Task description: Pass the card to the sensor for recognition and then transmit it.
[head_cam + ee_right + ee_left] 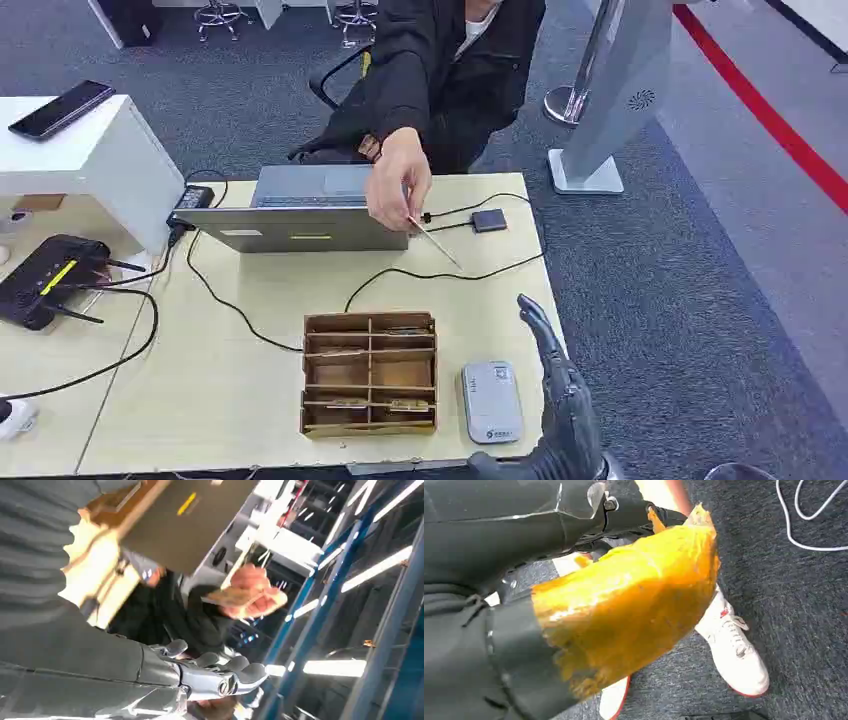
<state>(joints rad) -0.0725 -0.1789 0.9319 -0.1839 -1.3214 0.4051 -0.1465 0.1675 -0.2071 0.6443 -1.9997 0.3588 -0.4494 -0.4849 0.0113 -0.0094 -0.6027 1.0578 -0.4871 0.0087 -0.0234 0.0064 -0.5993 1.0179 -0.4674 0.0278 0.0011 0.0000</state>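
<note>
No readable text from where I stood. The grey sensor [491, 402] beside my right hand [562, 395] carried a small printed mark, too small to read.

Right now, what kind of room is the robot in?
Probably an office or test lab: a grey laptop and black router sit on a pale wooden desk, over grey carpet, with swivel-chair bases behind.

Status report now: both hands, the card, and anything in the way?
Right hand raised, open, empty, by table edge. Left hand: state unclear. Card held by person's hand above the table. Cable lies between.
</note>
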